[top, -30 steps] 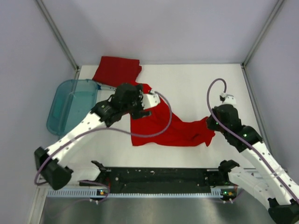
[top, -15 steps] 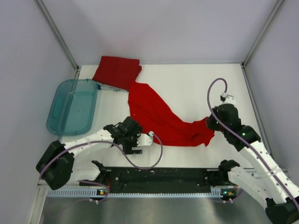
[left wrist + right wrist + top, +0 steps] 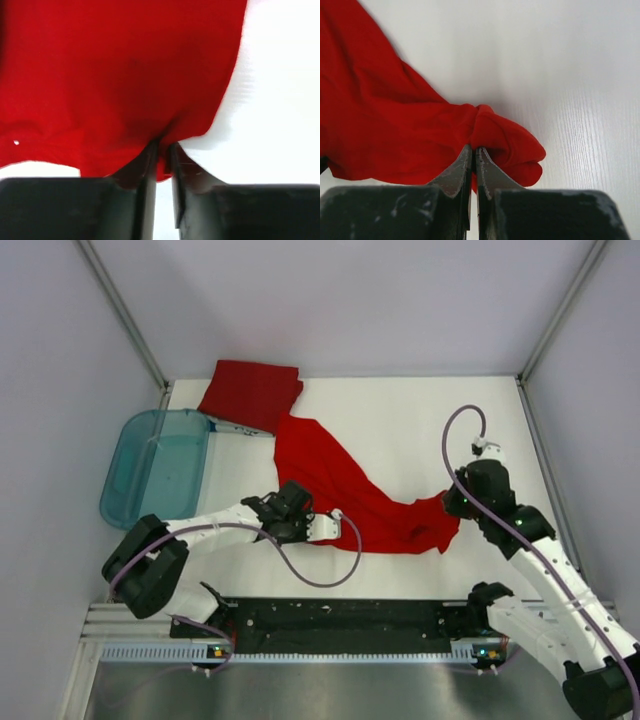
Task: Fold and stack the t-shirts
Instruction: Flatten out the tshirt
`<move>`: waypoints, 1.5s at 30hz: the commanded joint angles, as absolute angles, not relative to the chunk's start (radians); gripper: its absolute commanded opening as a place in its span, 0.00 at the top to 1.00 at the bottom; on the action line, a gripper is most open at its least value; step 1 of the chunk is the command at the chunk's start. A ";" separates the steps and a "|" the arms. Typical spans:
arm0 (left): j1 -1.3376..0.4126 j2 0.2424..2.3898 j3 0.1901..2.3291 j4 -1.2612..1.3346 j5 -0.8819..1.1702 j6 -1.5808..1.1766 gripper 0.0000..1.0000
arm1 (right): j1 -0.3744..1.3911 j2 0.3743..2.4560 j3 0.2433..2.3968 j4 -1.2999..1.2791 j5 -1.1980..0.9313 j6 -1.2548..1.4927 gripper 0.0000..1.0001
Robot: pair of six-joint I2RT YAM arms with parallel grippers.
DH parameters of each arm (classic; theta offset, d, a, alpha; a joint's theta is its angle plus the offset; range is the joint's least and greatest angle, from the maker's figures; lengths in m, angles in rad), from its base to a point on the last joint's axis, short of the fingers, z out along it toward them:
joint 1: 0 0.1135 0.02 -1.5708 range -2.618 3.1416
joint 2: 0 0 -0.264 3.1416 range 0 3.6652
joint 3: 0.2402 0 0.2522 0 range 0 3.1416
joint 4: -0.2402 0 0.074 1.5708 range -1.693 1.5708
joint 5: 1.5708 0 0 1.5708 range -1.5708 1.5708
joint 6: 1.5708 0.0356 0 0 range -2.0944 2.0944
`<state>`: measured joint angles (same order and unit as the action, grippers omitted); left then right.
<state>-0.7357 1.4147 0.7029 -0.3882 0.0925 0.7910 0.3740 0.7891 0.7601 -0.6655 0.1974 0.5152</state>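
One red t-shirt (image 3: 345,485) lies spread in a slanting band across the middle of the table. Another red t-shirt (image 3: 250,392) lies folded at the back left, touching the first one's far end. My left gripper (image 3: 298,518) is low at the spread shirt's near-left edge. In the left wrist view its fingers (image 3: 150,160) stand close together with a fold of red fabric (image 3: 120,75) pinched between their tips; the gripper (image 3: 163,146) is shut on it. My right gripper (image 3: 452,505) (image 3: 474,148) is shut on the bunched right end of the same shirt (image 3: 505,137).
A translucent teal tub (image 3: 155,468) stands at the left edge of the table, beside the folded shirt. A black rail (image 3: 340,618) runs along the near edge between the arm bases. Grey walls and metal posts (image 3: 125,315) close in the back corners.
My left arm drew back from over the shirt's far part to its near-left edge, then moved in and closed its fingers on the fabric. The right arm has not moved.
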 commanded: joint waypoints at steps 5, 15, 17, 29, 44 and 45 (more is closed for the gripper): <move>-0.698 1.453 0.816 -0.495 -0.188 0.798 1.00 | 0.250 0.738 0.866 -0.640 0.153 0.471 1.00; -0.612 1.145 1.379 -0.919 -0.101 0.712 1.00 | 0.238 0.695 1.357 -0.709 0.138 0.423 1.00; -0.614 1.098 1.478 -0.949 -0.124 0.719 1.00 | 0.238 0.689 1.449 -0.709 0.114 0.420 1.00; -0.614 1.178 1.950 -1.051 -0.228 0.615 1.00 | 0.236 0.787 1.623 -0.704 0.015 0.384 1.00; -0.499 1.767 2.342 -0.483 -0.448 0.704 1.00 | -0.107 1.512 2.161 -0.569 -0.218 0.469 1.00; -0.497 1.798 2.380 -0.462 -0.449 0.718 1.00 | -0.120 1.538 2.222 -0.569 -0.224 0.472 1.00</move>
<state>-0.5095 1.7599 2.1857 -0.7238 -0.3744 0.6750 -0.0433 1.4876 1.9545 -0.6739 -0.1085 0.4011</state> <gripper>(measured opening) 0.012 0.010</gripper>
